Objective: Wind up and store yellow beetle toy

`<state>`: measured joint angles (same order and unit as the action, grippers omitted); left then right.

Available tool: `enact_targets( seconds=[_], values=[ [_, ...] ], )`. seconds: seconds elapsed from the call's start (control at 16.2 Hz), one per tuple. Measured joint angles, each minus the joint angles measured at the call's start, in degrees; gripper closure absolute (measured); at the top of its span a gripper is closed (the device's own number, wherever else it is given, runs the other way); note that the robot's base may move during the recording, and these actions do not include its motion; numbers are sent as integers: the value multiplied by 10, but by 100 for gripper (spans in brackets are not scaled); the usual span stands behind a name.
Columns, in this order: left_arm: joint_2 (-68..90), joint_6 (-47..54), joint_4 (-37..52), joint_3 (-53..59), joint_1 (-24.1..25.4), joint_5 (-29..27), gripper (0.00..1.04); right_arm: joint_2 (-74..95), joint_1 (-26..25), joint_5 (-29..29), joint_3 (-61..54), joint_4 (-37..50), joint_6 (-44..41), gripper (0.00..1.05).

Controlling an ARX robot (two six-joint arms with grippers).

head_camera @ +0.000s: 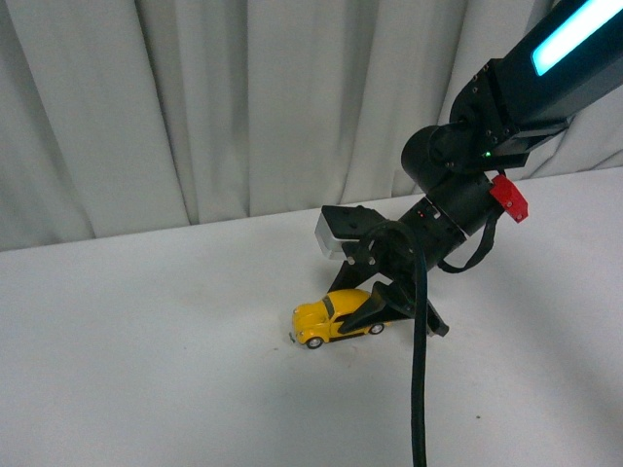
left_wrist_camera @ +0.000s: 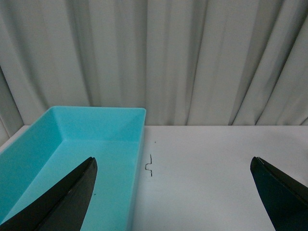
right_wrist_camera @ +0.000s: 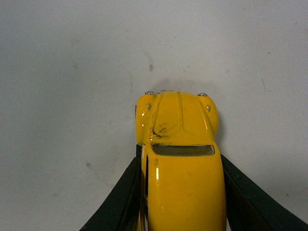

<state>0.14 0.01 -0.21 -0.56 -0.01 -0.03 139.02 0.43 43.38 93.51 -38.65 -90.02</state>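
Yellow beetle toy [head_camera: 316, 319], a small glossy toy car with a rounded body, dark windows and silver-hubbed black wheels, stands wheels-down on the white tabletop [head_camera: 146, 370], about midway between near and far and slightly right of centre. The right gripper [head_camera: 355, 313] reaches down from the far right, and its black fingers [right_wrist_camera: 127, 197] are closed against the car's two flanks, one on each side. With the toy gripped but resting on the tabletop, the step in hand is probably the winding. The next move would call for firm downward pressure so the wheels bite, and a straight drag along the car's length without letting it twist between the fingers. The left gripper [left_wrist_camera: 173, 161] is spread wide and holds nothing. A turquoise plastic bin [left_wrist_camera: 96, 127], empty as far as it shows, lies ahead of it and is the likely storage place, but the front view does not include it, so its position relative to the car cannot be told. Close up, the toy's paint is shiny, with a dark scuff beside the window strip and two small silver studs at its outer end.
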Motion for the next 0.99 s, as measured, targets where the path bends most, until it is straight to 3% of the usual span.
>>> enact_targets(
  seconds=[0.56, 0.99],
  values=[
    [0, 0, 0, 0, 0, 0, 7, -15, 2, 2, -40, 34, 29, 64],
    [0, 0, 0, 0, 0, 0, 7, -18, -47, 30, -80, 58, -6, 64]
  ],
)
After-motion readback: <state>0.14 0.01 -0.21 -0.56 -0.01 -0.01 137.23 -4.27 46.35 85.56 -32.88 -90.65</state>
